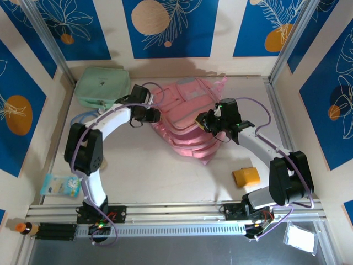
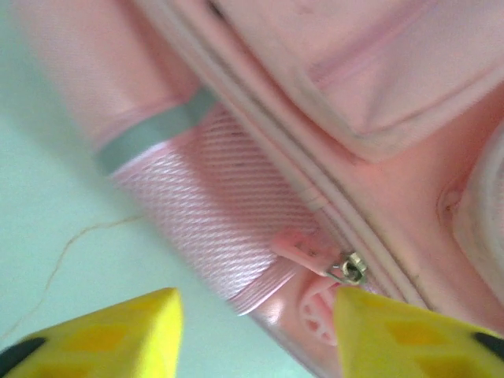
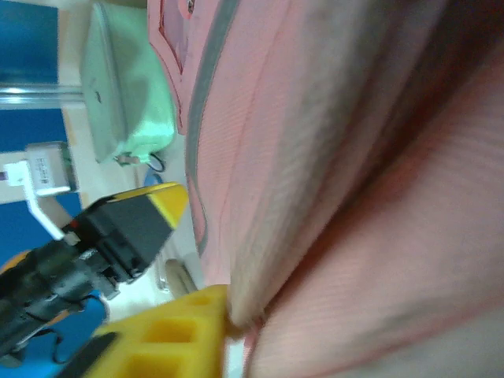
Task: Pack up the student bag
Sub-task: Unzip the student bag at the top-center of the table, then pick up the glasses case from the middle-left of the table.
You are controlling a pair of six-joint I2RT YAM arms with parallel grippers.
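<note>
Left gripper (image 1: 156, 116) centre-left, jaws open, straddling the zipper pull (image 2: 315, 256) without pinching it; student bag (image 1: 185, 118) mid-counter (image 1: 143, 171), just right of it, long axis top-to-bottom; right gripper (image 1: 207, 122) on the bag's right flank, fabric touching one finger (image 3: 169, 335), can't tell if gripping; both arms equally near; no legible writing.

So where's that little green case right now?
Seen from the overhead camera, the green case lies in the far left corner of the table, just to the left of the pink backpack.
</note>
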